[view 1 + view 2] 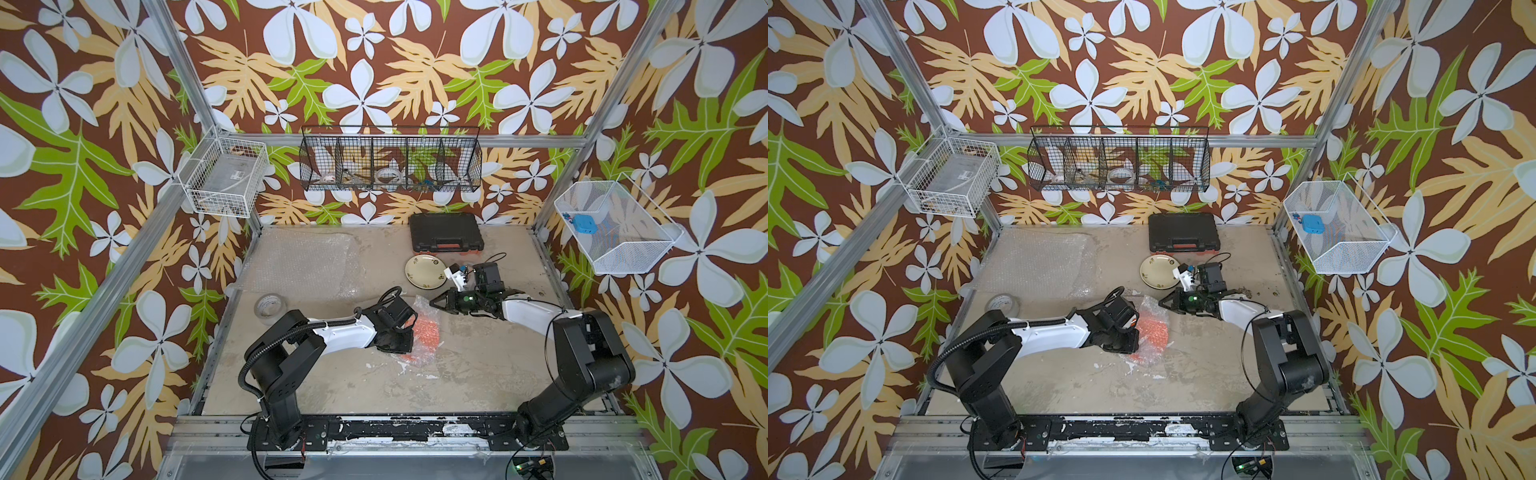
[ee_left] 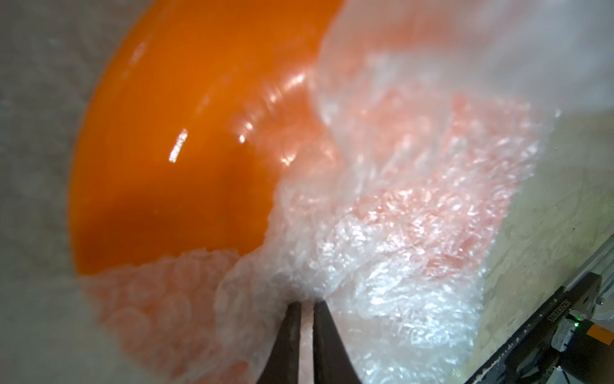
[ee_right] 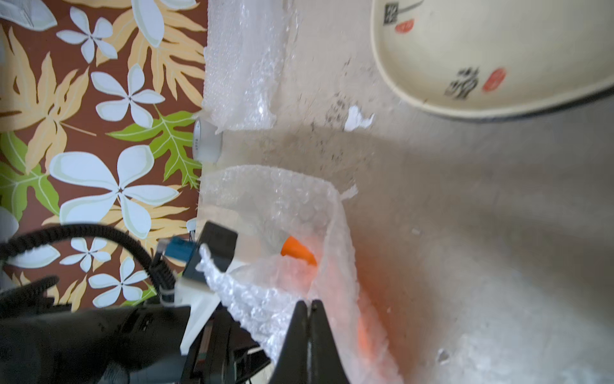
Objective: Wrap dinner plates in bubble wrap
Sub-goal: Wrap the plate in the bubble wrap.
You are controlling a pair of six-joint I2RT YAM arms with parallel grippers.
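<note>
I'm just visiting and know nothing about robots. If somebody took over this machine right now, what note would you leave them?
Left gripper: shut on the bubble wrap over the orange plate.
Right gripper: shut on another edge of that wrap.
Done: orange plate partly covered, part bare.
To do: finish it, then wrap the cream plate, unwrapped, farther back; spare sheet lies back left.

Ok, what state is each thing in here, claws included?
orange plate: partly covered by bubble wrap, part bare.
bubble wrap: crumpled over the orange plate, pinched by both claws.
left claw: shut on the bubble wrap.
right claw: shut on the bubble wrap's edge.
cream plate: bare, lying flat.
spare sheet: spread out flat.
black case: closed.
</note>
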